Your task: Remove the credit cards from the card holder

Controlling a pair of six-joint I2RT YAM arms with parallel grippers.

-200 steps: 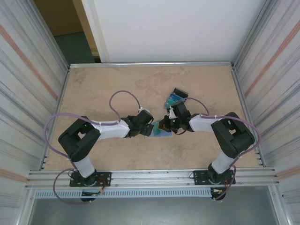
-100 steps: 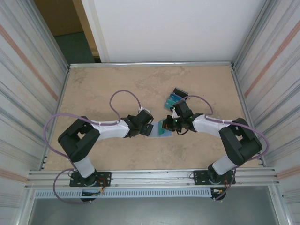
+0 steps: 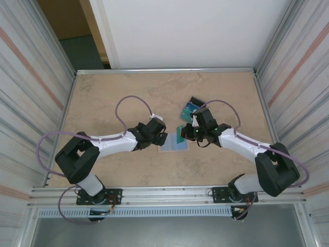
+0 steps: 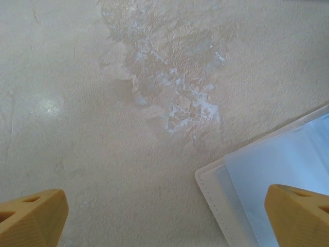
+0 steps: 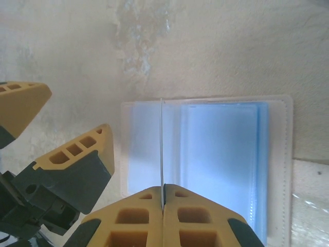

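Teal card (image 3: 180, 135) pinched in right tool (image 5: 163, 187); left tool (image 4: 164, 207) splayed, low.

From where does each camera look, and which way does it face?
Top external: above and behind the bases, looking down on the beige table; both arms show.
Left wrist: on the left arm, facing down; open left hand at a corner of the pale blue flat card holder.
Right wrist: facing down; right hand shut on a thin teal plastic card, edge-on.
Shared: both wrist views show the card holder.
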